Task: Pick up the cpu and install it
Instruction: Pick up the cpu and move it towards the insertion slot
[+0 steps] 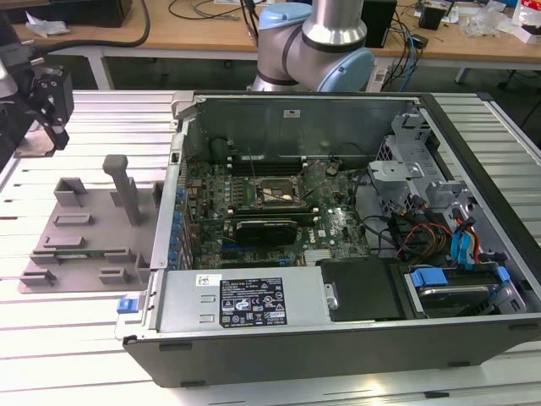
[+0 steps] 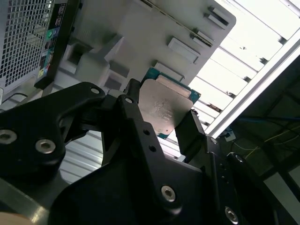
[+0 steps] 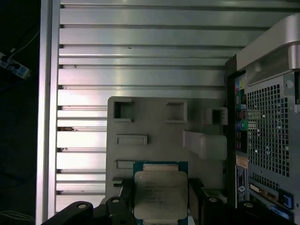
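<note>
My hand (image 3: 161, 193) is clamping the cpu (image 3: 161, 200) near the grey tray (image 1: 84, 245). In the exterior view, the open computer case (image 1: 338, 338) is sitting at the tray's three o'clock on the slatted table (image 1: 76, 334).

The black end effector (image 2: 162, 111) is clamped on the cpu (image 2: 165, 104), with a finger (image 2: 137, 117) pressed against each of two opposite edges. The cpu's silver-grey metal top faces the camera, and a green border shows along its far edges. Behind the cpu is a grey plastic tray (image 2: 140, 33) with raised rectangular blocks and slots. The tray lies on a slatted aluminium counter (image 2: 255, 35), beside a computer case (image 2: 23, 37) with a perforated metal panel.
</note>
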Robot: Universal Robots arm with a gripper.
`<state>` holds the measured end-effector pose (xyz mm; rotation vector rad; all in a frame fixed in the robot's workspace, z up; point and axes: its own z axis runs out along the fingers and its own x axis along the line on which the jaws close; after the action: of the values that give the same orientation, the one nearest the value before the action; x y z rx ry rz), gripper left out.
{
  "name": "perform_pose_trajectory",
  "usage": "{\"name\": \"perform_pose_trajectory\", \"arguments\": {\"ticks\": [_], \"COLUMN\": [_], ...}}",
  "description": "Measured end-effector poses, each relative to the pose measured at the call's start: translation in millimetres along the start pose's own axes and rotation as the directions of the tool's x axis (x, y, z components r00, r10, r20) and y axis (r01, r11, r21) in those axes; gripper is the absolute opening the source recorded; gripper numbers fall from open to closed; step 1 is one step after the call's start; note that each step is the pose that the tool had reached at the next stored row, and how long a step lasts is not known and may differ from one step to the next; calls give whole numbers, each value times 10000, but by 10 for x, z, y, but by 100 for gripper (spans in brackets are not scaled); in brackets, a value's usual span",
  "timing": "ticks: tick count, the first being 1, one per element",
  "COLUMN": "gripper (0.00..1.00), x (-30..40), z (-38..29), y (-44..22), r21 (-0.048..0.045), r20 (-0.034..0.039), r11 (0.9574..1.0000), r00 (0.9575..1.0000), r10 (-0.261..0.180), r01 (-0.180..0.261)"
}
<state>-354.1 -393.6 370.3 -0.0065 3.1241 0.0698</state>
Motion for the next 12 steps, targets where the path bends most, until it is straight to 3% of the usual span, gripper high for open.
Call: {"name": "perform_pose_trajectory", "arguments": {"ticks": [12], "gripper": [55], "x": [-353], "z": [-14], "y": [-1], "r21": [-1], "r20": [-1], "r11": [10000], "r00": [10000], "r10": [-30], "r01": [30]}}
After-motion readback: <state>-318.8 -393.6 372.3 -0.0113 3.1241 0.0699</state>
